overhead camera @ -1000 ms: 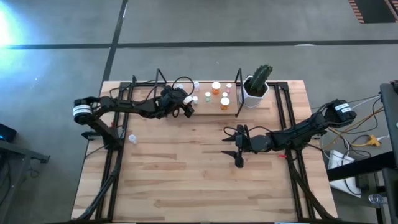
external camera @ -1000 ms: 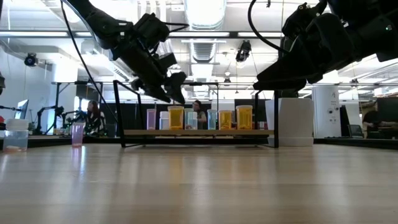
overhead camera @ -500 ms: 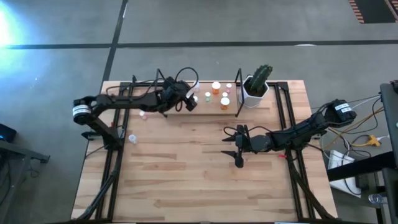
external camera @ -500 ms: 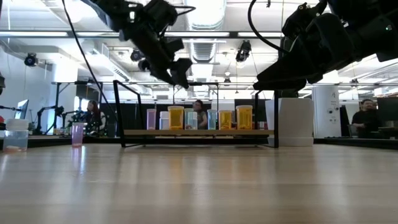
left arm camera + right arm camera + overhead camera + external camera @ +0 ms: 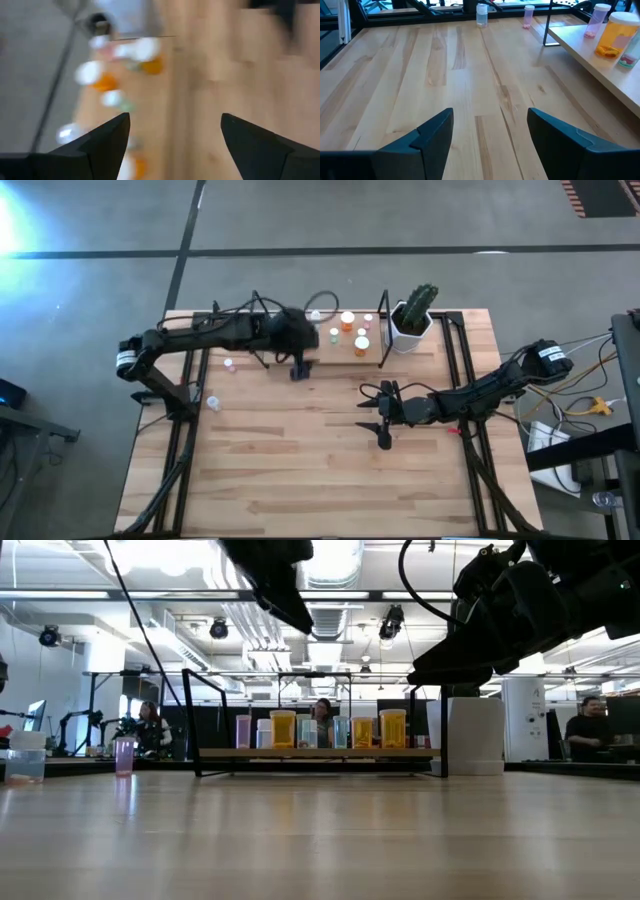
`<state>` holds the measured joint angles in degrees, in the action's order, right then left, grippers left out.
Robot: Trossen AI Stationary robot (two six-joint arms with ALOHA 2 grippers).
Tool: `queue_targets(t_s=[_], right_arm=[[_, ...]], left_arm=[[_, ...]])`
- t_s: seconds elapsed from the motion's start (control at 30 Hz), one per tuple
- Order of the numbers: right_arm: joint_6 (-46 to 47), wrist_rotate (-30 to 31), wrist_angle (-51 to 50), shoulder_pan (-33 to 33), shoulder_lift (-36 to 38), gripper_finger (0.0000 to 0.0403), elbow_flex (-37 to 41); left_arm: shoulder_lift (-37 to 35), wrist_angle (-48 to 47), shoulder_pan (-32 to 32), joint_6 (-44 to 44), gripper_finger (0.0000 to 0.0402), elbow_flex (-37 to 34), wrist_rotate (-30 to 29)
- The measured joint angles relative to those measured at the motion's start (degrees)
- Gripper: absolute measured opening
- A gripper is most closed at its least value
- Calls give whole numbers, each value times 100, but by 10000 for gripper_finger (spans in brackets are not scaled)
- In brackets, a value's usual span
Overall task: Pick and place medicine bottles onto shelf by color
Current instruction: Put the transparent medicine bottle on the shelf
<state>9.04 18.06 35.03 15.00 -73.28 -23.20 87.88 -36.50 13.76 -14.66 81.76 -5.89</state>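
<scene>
In the high view the left gripper (image 5: 299, 369) is hanging over the upper middle of the table (image 5: 300, 470), just in front of the shelf (image 5: 345, 352), with its arm reaching in from the frame's left edge. Its wrist view is showing both fingers (image 5: 107, 142) spread wide with nothing between them, above a blurred row of orange and white-capped medicine bottles (image 5: 150, 65). The right gripper (image 5: 384, 415) is waiting right of centre in the high view, raised off the boards; its fingers (image 5: 432, 135) are likewise parted and empty over bare wood. The shelf is sitting at upper centre of the high view, carrying orange bottles (image 5: 348, 321) near its right end, beside the white pot with the cactus (image 5: 413, 315). In the low view the bottles are standing in a line along the board (image 5: 320, 753), mid-frame. Two stray bottles are standing on the table left of the shelf: a pink one (image 5: 229, 364) and a clear one (image 5: 212, 401).
</scene>
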Motion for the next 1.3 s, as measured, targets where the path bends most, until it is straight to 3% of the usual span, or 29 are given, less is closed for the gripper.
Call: queue_targets(t_s=[0.27, 0.7, 0.87, 1.03, 1.17, 1.3], right_arm=[[0, 0, 0, 0, 0, 244, 0], [0, 0, 0, 0, 0, 244, 0], [0, -1, 1, -1, 0, 244, 0], [-2, -4, 2, -2, 0, 244, 0], [-2, -4, 4, 0, 0, 244, 1], [-2, -4, 13, -2, 0, 244, 0]], left_arm=[[-2, -1937, -1140, 868, 295, 168, 101], [-84, -5331, -2541, 4357, 279, 24, 111], [-759, -5285, -2451, 4789, 252, -697, 101], [-1690, -5028, -1973, 5213, 228, -1786, -232], [-2338, -4661, -1462, 5816, 218, -2628, -180], [-2708, -4645, -1361, 5888, 217, -3170, 123]])
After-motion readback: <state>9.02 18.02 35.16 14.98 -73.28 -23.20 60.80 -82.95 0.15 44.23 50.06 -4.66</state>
